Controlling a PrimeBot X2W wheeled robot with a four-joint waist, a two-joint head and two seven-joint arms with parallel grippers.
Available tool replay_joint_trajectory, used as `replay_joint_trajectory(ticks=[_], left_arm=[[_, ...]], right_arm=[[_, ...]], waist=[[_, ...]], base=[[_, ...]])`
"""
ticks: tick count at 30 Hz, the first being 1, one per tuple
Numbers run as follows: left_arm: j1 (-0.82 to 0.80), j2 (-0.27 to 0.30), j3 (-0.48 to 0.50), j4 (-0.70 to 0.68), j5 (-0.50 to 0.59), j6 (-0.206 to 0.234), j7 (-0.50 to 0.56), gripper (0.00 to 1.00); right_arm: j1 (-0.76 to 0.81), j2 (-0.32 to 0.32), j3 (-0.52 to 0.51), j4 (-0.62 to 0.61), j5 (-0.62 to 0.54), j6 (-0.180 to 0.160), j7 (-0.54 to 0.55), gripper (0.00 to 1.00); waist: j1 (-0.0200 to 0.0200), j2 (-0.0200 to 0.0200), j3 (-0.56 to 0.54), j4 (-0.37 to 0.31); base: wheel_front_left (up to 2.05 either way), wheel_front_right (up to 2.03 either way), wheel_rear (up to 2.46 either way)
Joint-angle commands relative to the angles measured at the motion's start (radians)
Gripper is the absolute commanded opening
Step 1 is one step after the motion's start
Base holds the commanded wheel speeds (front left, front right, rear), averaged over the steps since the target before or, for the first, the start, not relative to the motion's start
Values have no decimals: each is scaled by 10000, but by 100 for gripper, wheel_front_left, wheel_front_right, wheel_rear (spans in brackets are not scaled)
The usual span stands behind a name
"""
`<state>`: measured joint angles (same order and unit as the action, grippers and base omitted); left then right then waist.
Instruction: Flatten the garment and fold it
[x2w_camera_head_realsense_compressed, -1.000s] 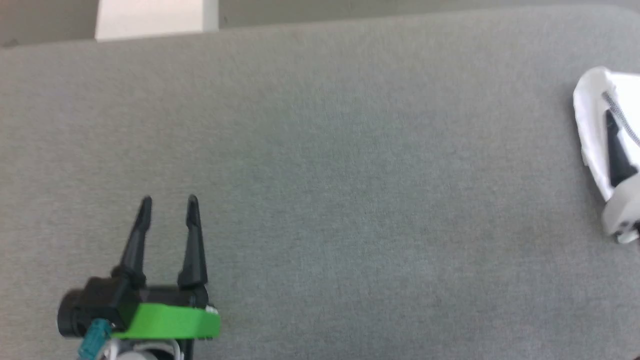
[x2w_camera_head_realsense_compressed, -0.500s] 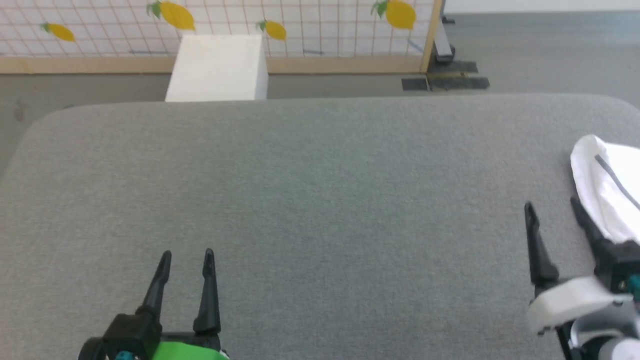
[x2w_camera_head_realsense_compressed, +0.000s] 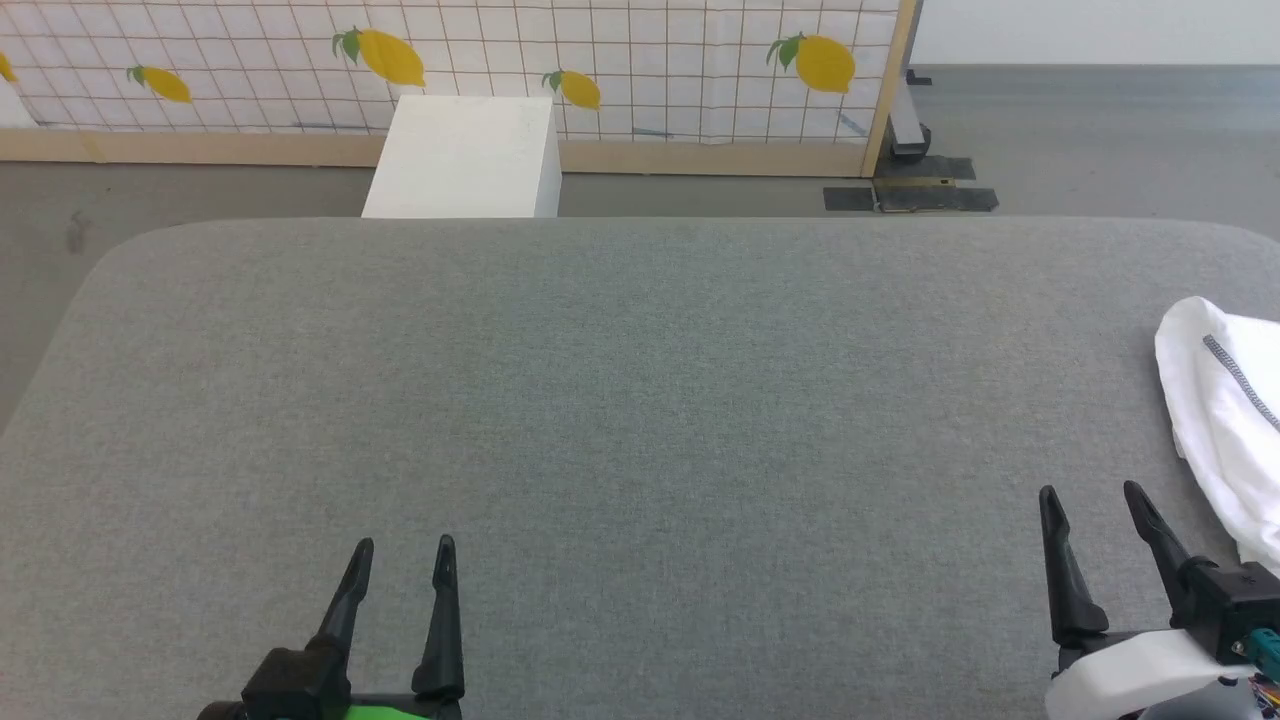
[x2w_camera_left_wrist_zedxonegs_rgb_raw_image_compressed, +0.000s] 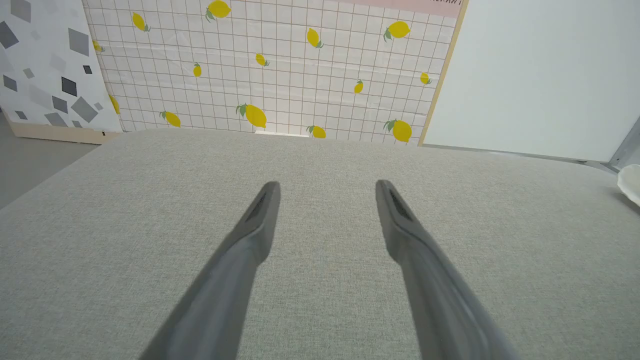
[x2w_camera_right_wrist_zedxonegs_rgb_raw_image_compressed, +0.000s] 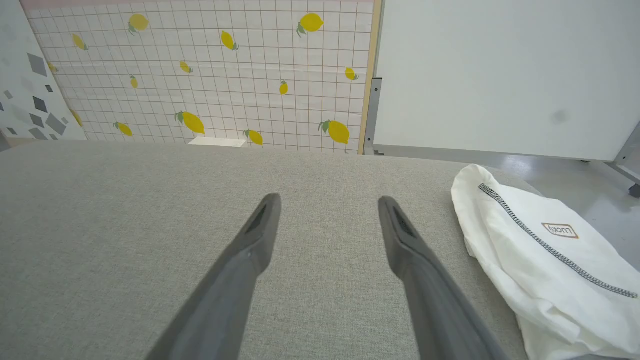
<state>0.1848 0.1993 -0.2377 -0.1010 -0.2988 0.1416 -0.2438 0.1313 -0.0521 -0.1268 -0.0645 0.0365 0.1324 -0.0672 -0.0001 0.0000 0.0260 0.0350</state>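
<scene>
- Item, garment (x2w_camera_head_realsense_compressed: 1225, 430): white thin shirt, folded into a soft bundle at the right edge of the head view and partly cut off by the frame. In the right wrist view it lies at lower right, showing dark zigzag stitching (x2w_camera_right_wrist_zedxonegs_rgb_raw_image_compressed: 545, 250) and a small printed tag (x2w_camera_right_wrist_zedxonegs_rgb_raw_image_compressed: 560, 230).
- Item, desk (x2w_camera_head_realsense_compressed: 640, 400): grey fabric-covered top with rounded corners; the garment rests near its right end.
- Item, left gripper (x2w_camera_head_realsense_compressed: 404, 543): lower left of the head view, jaws wide apart, nothing between them, well apart from the garment.
- Item, right gripper (x2w_camera_head_realsense_compressed: 1090, 490): lower right of the head view, jaws wide and holding nothing, just beside the bundle but not touching it.
- Item, white box (x2w_camera_head_realsense_compressed: 465, 155): upper left, beyond the desk, in front of a lemon-print panel (x2w_camera_head_realsense_compressed: 640, 60).
- Step in hand, as we judge it: the very end. The garment is already flattened and folded.
- Next move, as we judge it: both grippers should just close empty and stay at rest, leaving the garment where it is.
</scene>
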Motion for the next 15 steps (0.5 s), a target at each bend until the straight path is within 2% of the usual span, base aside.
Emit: replay_joint_trajectory(ticks=[1,2,15], left_arm=[[-6,-12,40,60,5,-53,-79,100],[-6,-2,26,33,10,0,-21,0],[-141,-110,175,106,231,-102,144,0]], right_arm=[[19,16,-13,50,65,-17,-102,100],[-1,0,-9,42,0,0,-46,0],[-97,0,84,92,-28,-1,17,0]], waist=[[1,0,28,-27],[1,0,25,-24],[1,0,8,-53]], base=[[0,0,0],[0,0,0],[0,0,0]])
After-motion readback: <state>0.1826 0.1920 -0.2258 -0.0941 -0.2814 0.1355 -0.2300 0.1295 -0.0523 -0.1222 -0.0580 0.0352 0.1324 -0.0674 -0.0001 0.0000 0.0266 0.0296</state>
